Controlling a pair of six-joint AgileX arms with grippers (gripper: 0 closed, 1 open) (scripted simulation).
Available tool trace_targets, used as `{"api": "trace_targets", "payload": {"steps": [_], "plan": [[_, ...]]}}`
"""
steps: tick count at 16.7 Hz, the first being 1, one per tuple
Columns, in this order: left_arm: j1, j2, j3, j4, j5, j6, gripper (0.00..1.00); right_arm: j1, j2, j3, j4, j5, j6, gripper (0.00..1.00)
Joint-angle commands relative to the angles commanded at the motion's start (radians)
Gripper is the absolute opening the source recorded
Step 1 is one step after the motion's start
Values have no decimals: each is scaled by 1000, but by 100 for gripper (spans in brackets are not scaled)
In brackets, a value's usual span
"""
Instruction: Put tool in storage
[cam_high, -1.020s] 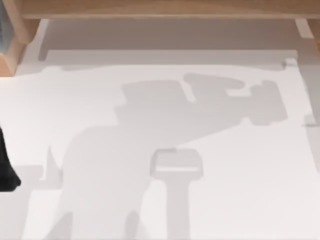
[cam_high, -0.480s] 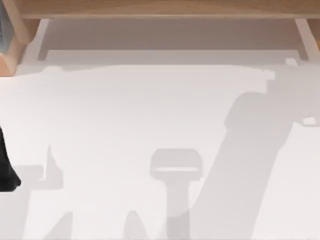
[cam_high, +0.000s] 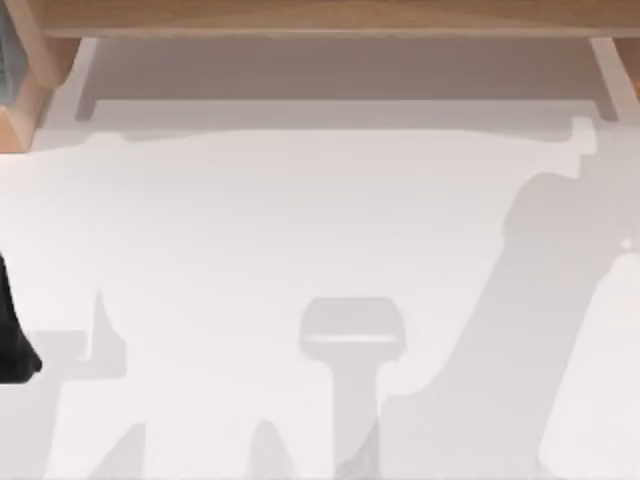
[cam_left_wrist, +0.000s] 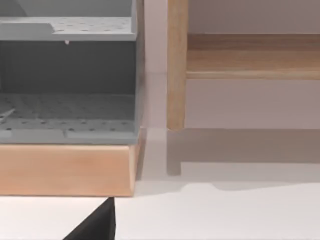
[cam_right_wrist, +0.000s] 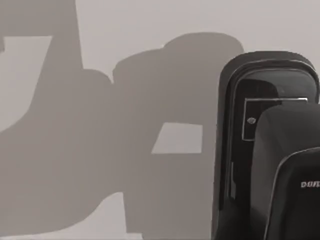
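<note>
Here, glossy black oblong stapler (cam_right_wrist: 270, 150), rounded end, pale lettering, white table (cam_right_wrist: 150, 20) behind, right pincer, grip impossible to tell.

1. A white table (cam_high: 300, 220) fills the space below, with broad grey shadows lying across its right and lower parts.
2. A light wooden shelf (cam_high: 330, 18) runs along the far edge, standing on a wooden post (cam_left_wrist: 176, 65).
3. At the far left sits a wooden-based grey rack (cam_left_wrist: 67, 80) with perforated levels.
4. A pale wall (cam_left_wrist: 250, 15) rises behind the shelf.
</note>
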Motion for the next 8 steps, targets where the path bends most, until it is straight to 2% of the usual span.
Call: {"api": "trace_targets", "payload": {"steps": [8], "plan": [[0,0,0,0,0,0,100,-13,-198,84,7,37,135,0]]}}
